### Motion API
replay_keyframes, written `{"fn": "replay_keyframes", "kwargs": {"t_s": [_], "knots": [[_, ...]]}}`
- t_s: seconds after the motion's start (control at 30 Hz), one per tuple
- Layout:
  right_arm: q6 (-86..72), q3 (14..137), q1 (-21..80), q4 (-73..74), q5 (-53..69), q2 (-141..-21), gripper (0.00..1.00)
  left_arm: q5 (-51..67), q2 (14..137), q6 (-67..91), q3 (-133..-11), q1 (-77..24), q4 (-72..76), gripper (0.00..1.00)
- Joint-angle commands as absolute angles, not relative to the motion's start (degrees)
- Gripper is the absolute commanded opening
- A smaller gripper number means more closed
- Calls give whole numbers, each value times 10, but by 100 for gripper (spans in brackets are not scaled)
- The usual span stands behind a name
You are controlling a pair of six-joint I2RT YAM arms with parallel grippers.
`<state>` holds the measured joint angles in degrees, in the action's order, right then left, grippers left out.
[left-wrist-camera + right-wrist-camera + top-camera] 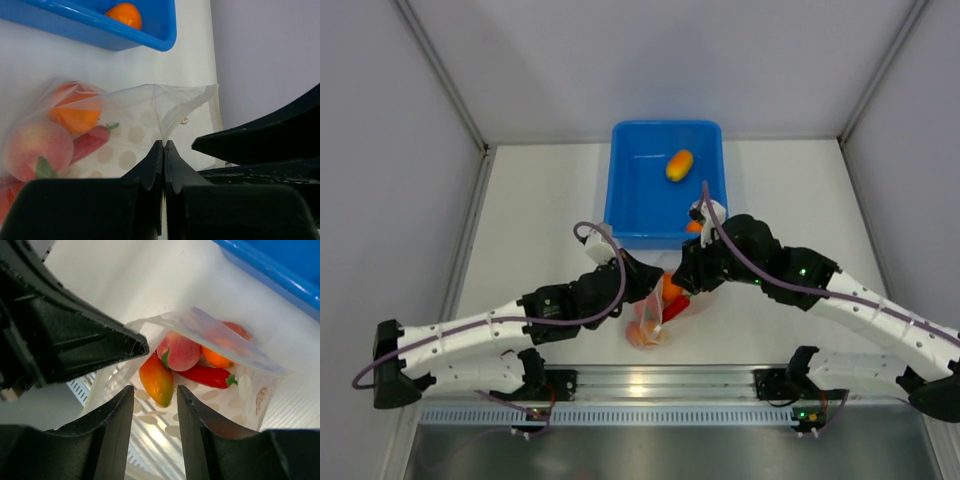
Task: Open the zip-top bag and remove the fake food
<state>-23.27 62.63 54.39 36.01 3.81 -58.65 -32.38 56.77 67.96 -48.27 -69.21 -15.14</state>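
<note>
Extraction is starting: the left tool (pixel 163 142), fully closed, is pinching the rim of the clear white-dotted plastic zip-top bag (pixel 145 112) lying on the white worktop (pixel 535 200). The right tool (pixel 155 388), fingers partly apart, is above the bag's open mouth, with a glossy yellow-orange toy fruit (pixel 156 377) deeper inside; whether it is gripping cannot be told. The next move is probably calling for clamping that fruit and lifting it out.

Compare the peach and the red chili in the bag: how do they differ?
Shape: the peach is round and plump, while the chili is long and thin.
Colour: the peach is blotchy pink and yellow, and the chili is solid red.
Pose: the chili lies with its stem end free and its other end tucked behind the peach.
Shared: both are glossy, each has a green bit, and both are inside the dotted bag.
</note>
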Motion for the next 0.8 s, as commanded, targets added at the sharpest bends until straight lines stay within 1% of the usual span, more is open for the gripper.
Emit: {"fn": "replay_keyframes", "kwargs": {"t_s": [0.0,0.03,0.17,0.33,0.4,0.53,0.63,0.77], "knots": [[-285,614,578,312,-39,-621,40,-379,560,734,-466,-707,-117,0],[-298,606,584,291,-73,-626,40,-385,559,747,-462,-708,-116,0],[-386,549,613,219,-147,-642,40,-398,549,771,-439,-714,-102,0],[-454,522,650,171,-234,-670,41,-420,547,788,-432,-727,-98,0],[-487,504,661,136,-244,-683,42,-426,547,789,-432,-731,-98,0],[-510,489,677,114,-272,-712,41,-431,542,791,-431,-737,-97,0],[-504,492,678,109,-250,-737,42,-434,535,783,-429,-737,-98,0],[-499,484,686,105,-250,-765,43,-442,511,784,-413,-737,-98,0]]}}
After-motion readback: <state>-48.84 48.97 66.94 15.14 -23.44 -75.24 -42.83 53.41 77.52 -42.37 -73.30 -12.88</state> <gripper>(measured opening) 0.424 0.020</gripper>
